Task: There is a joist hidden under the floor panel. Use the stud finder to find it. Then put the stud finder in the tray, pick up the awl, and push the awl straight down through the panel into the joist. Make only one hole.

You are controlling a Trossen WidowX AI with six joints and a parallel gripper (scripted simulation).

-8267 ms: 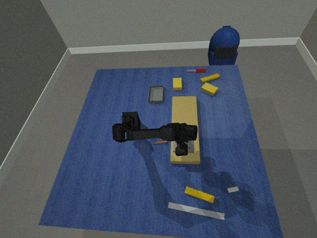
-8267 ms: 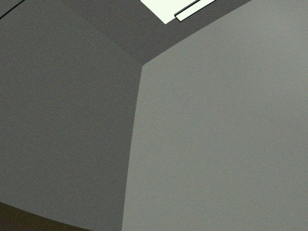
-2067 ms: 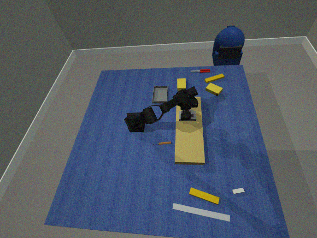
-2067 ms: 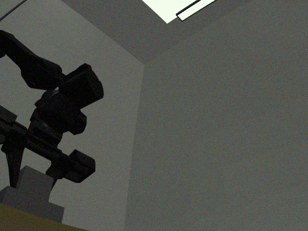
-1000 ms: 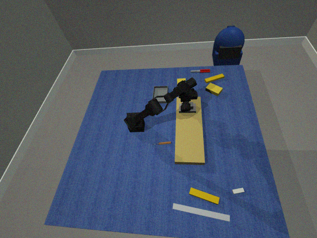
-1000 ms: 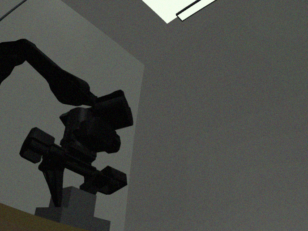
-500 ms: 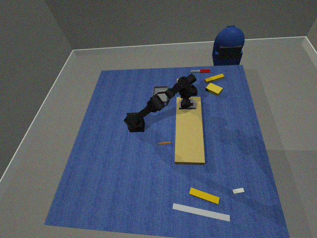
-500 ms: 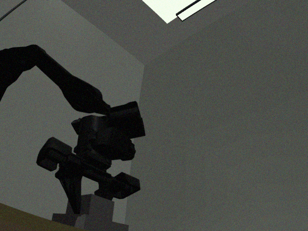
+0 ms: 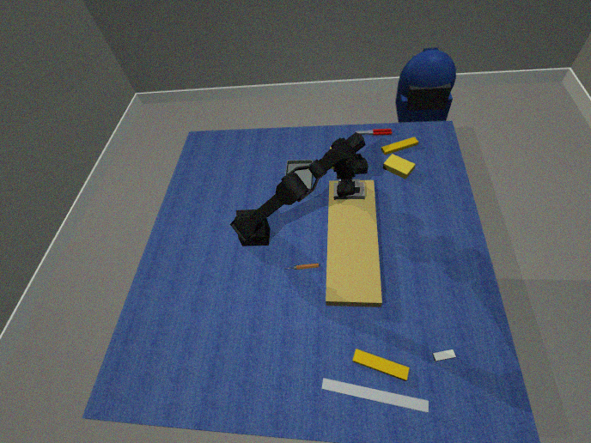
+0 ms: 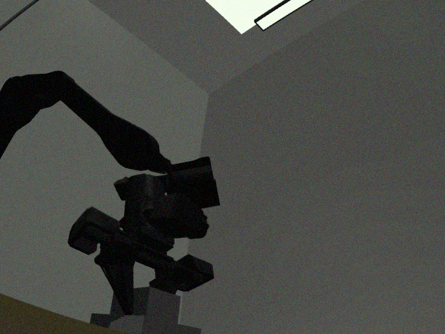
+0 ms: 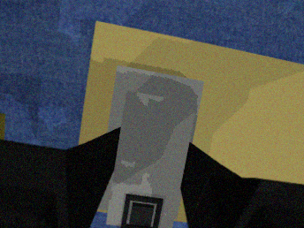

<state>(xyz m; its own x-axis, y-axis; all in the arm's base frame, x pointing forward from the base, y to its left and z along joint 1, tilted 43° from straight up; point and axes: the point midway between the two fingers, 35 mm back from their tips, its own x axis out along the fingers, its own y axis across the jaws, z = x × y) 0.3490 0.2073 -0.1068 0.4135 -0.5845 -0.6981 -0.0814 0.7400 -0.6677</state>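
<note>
The grey stud finder (image 9: 361,185) (image 10: 163,309) (image 11: 150,115) is upright at the far end of the tan floor panel (image 9: 353,247) (image 10: 32,318) (image 11: 261,133). My gripper (image 9: 345,190) (image 10: 149,298) (image 11: 150,136) is shut on its raised body, one finger on each side. Whether its base touches the panel is hard to tell. A small dark square with a pale outline shows on it in the wrist view. The awl (image 9: 307,265), with an orange handle, lies left of the panel. The tray (image 9: 300,161) is left of the panel's far end, partly hidden by my arm. The joist is hidden.
A red-handled screwdriver (image 9: 381,131), a yellow bar (image 9: 399,144) and a yellow block (image 9: 399,165) lie at the far right. Another yellow bar (image 9: 380,364), a white strip (image 9: 374,394) and a small white block (image 9: 444,355) lie near the front. A blue bin with a domed lid stands behind the mat.
</note>
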